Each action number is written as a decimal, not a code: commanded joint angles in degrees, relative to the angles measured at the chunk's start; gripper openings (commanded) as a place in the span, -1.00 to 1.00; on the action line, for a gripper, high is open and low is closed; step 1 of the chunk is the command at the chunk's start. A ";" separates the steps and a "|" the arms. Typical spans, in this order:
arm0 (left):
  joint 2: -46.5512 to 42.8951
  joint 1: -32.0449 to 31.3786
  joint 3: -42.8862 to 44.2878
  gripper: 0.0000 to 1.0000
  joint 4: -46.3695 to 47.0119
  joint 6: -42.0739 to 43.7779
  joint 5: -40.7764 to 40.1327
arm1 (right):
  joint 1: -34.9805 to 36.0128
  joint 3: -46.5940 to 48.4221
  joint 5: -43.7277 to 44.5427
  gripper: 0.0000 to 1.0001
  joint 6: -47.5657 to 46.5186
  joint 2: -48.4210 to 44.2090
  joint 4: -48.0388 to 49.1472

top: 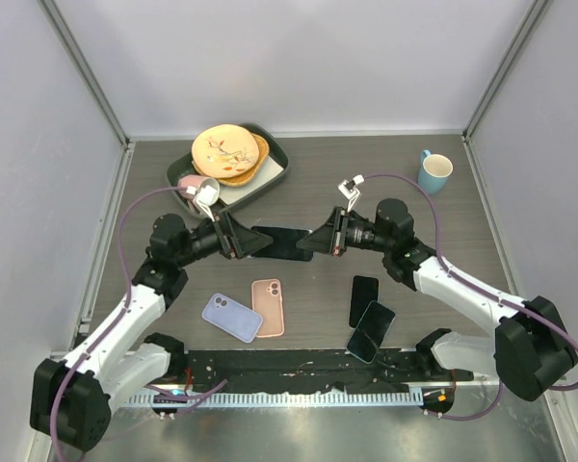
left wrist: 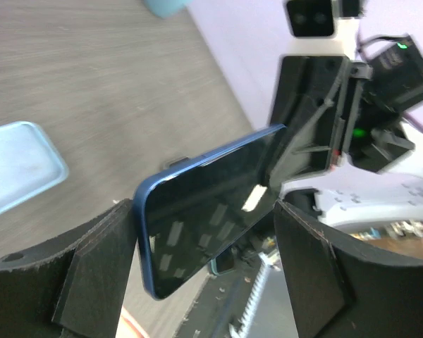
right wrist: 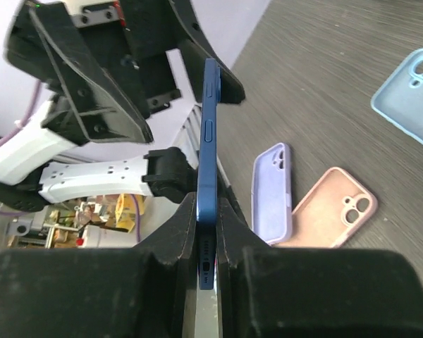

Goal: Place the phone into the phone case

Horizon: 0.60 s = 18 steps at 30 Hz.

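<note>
One grey wood-grain bench (top: 308,183) carries all items. The left arm (top: 125,322) and right arm (top: 462,289) reach inward from the near edge and meet over mid-bench. A dark tray (top: 266,185) sits far left of centre. It holds a yellow plate (top: 226,152) with a sprig pattern, stacked on an orange plate (top: 258,154). A pink cup (top: 194,184) rests at the tray's near-left corner, apparently tipped on its side. A blue mug (top: 433,171) stands upright at far right, well apart from everything else.

Task item: the blue phone (top: 281,243) is off the bench, suspended between the two grippers. The right gripper (right wrist: 208,260) has its fingers clamped on the phone's front and back faces at one end; the right wrist view shows the phone edge-on. The left gripper (left wrist: 204,239) has its fingers spread wide on either side of the opposite end. Contact with the phone cannot be confirmed.

Cases: a lavender case (top: 232,317) and a pink case (top: 268,307) lie side by side, touching, near-left of centre. A light blue case (right wrist: 409,91) lies flat on the bench in both wrist views; its place in the top view cannot be determined. A dark handset (top: 363,300) and a pale-rimmed handset (top: 371,330) lie near-right, touching. Markings on handsets and cases are too small to read.
</note>
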 commanded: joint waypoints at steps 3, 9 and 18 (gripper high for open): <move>-3.35 0.00 7.37 0.71 -29.42 15.69 -20.32 | 0.22 5.26 6.08 -0.98 -9.21 -3.10 -12.24; -4.41 0.00 10.80 0.77 -39.27 17.54 -31.42 | 0.14 5.35 10.39 -0.98 -12.29 -3.63 -17.88; -2.40 -0.09 13.09 0.79 -44.28 18.16 -37.75 | -1.97 3.42 12.95 -0.98 -13.61 -4.33 -20.70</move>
